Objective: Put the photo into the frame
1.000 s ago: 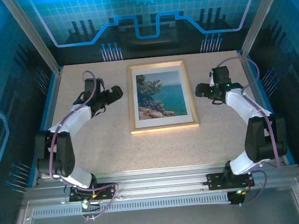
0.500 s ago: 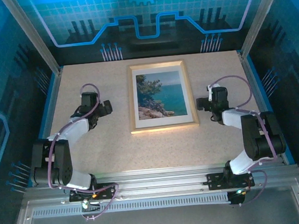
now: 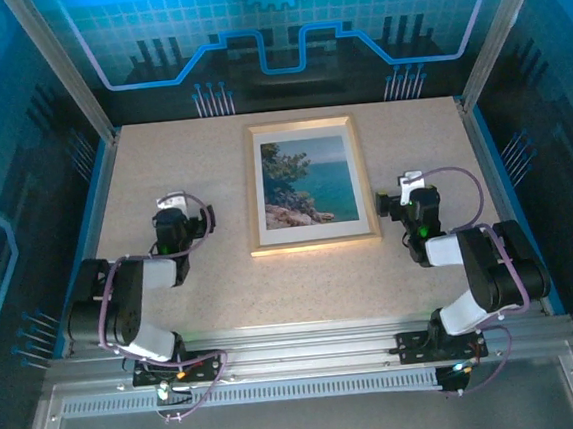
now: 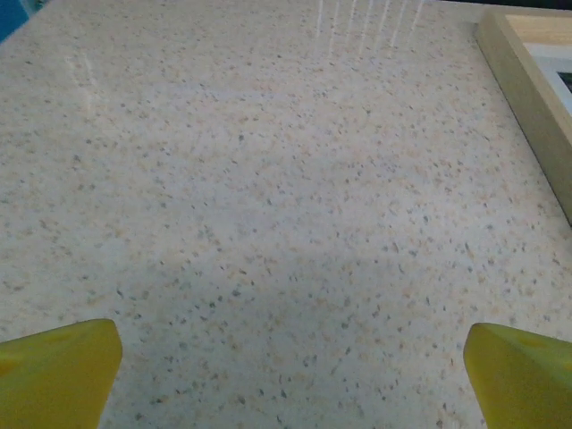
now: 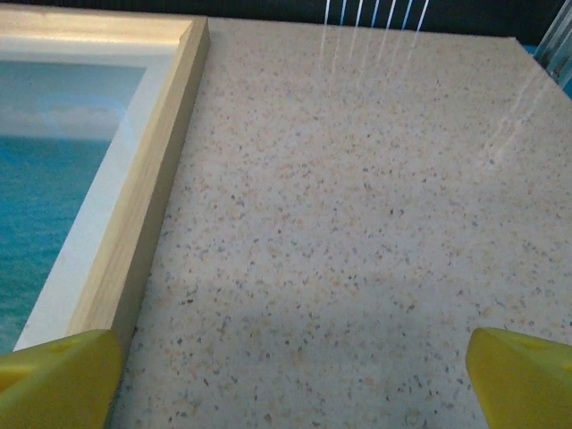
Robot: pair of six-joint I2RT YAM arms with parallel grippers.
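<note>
The photo (image 3: 309, 180) is seated inside the frame (image 3: 315, 242), centred on the surface (image 3: 222, 280), long axis near-to-far, sky farthest. Bare room is seen beside both long rails, where the left claw (image 4: 288, 371) and right claw (image 5: 290, 371) are spread, empty.

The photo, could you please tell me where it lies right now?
In the top external view, the photo lies flat inside the frame, bordered by a white mat, centred left-to-right on the table and nearer its far edge.
</note>
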